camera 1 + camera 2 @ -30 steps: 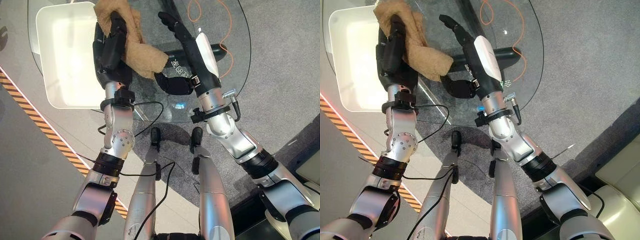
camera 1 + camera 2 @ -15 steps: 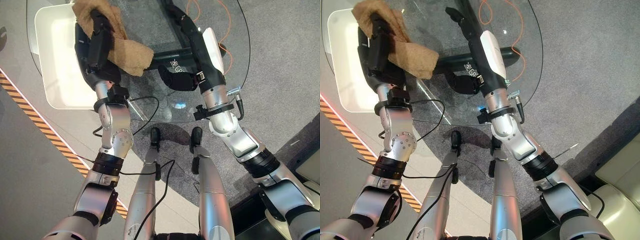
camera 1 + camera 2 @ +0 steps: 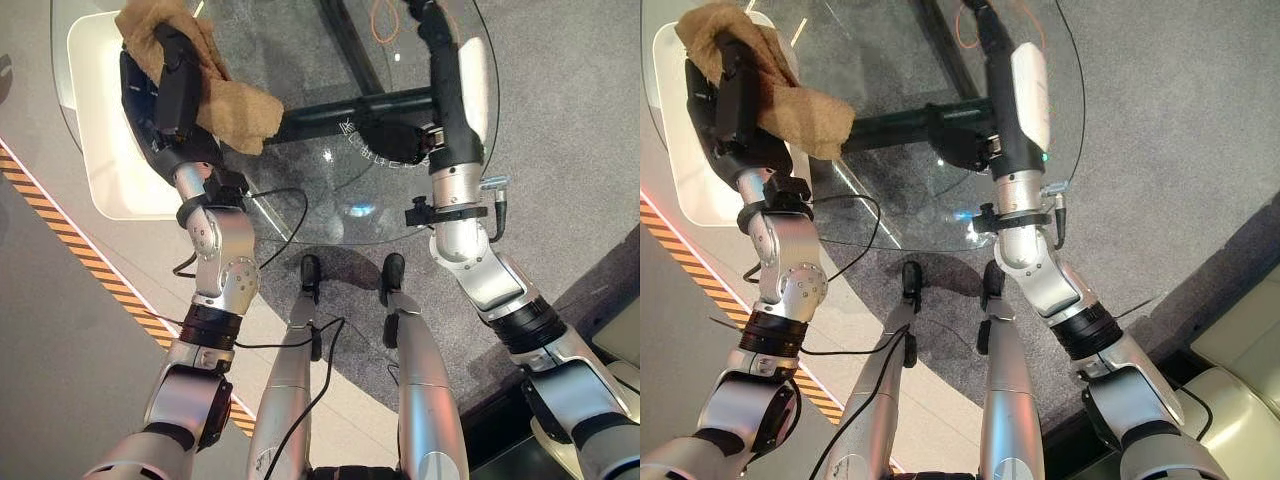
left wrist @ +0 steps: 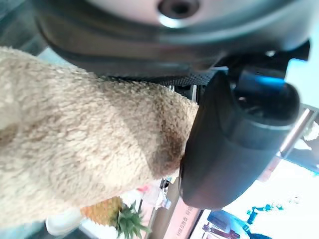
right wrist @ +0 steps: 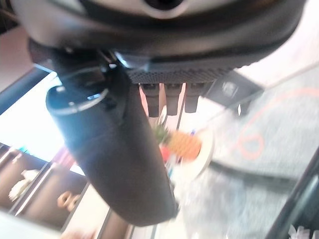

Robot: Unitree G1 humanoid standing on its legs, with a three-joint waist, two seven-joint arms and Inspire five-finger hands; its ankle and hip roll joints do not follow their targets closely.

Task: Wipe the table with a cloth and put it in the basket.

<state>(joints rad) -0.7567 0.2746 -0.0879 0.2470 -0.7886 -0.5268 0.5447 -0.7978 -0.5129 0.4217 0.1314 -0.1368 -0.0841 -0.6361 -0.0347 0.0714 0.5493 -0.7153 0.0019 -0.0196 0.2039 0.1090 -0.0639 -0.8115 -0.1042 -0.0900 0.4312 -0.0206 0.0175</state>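
A grey carpet (image 3: 560, 150) with a rough, speckled weave is seen nearest, and beside it, on the left, a smooth pale floor crossed by a strip of orange and black stripes (image 3: 70, 240). Above the carpet a round table (image 3: 340, 215) of clear glass is carried on a dark, bar-shaped frame (image 3: 345, 105), which is visible through the top.

The left hand (image 3: 165, 95) is held above the table's left edge. Its dark fingers are curled round a tan cloth (image 3: 235, 105) – a thick, fleecy piece, crumpled, with one loose end hanging toward the middle of the table. In the left wrist view the woolly pile of the cloth (image 4: 75, 149) is seen pressed against the smooth black thumb (image 4: 234, 144).

Behind and under this hand a white basket (image 3: 100, 170) is placed, a shallow rectangular tray with rounded corners and a plain, matte inside. The cloth is above its right rim, not lying inside it.

The right hand (image 3: 985, 25) is stretched far over the glass, at the top edge of the head views. In the right wrist view its fingers (image 5: 167, 94) are seen straight and relaxed – nothing is held. A thin orange cord (image 3: 385, 20) lies in loops near it on the glass.
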